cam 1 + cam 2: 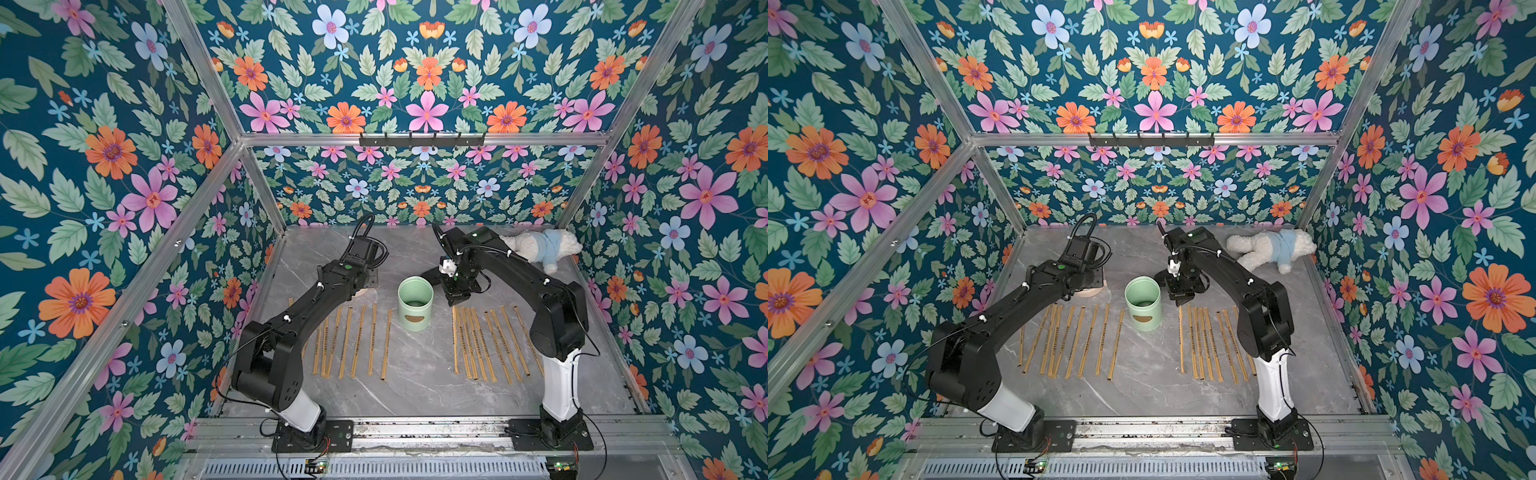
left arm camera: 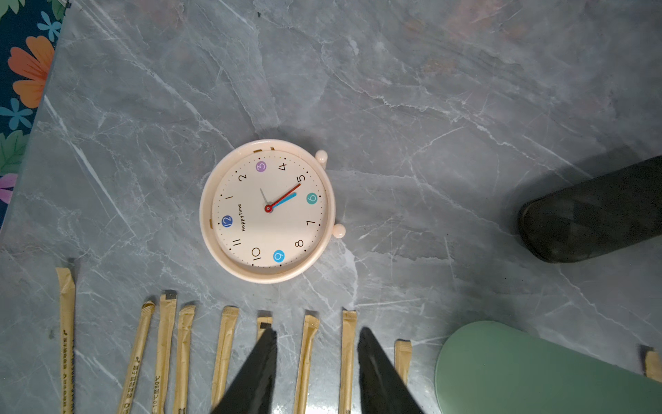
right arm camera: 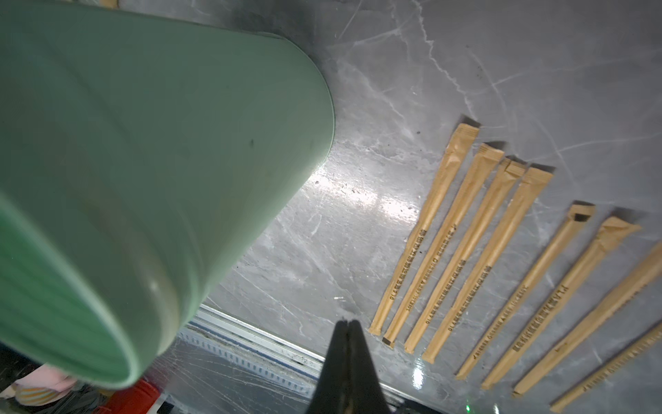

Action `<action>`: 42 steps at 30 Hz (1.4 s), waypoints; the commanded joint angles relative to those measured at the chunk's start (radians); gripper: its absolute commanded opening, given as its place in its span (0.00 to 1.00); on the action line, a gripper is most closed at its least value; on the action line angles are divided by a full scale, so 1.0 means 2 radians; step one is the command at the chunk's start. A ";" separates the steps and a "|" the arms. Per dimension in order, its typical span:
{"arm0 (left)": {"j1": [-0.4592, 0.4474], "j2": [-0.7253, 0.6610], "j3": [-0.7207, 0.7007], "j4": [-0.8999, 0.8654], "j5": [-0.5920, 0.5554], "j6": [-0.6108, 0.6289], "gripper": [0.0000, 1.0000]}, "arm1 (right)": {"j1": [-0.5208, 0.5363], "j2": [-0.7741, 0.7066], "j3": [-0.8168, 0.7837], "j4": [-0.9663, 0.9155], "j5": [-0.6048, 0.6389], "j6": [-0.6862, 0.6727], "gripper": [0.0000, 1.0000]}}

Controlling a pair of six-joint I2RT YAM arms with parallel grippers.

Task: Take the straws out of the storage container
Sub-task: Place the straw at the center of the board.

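Straws (image 1: 471, 345): all those visible but one lie flat on the bench (image 1: 415, 382) in two rows, outside the storage container (image 1: 414, 309). Right jaws closed on a straw, just beside the container, over the right row's far ends. Left jaws spread, empty, over the left row's far ends, near a clock (image 2: 267, 211). The container stands upright between the rows.

Grey marble table (image 1: 415, 395) bears two rows of straws (image 3: 422, 229), storage container (image 1: 414, 305), clock (image 2: 267, 211), plush toy (image 1: 540, 249).
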 commanded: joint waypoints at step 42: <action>0.000 -0.020 -0.020 0.020 -0.060 0.019 0.42 | -0.027 0.021 -0.033 0.067 -0.015 0.016 0.21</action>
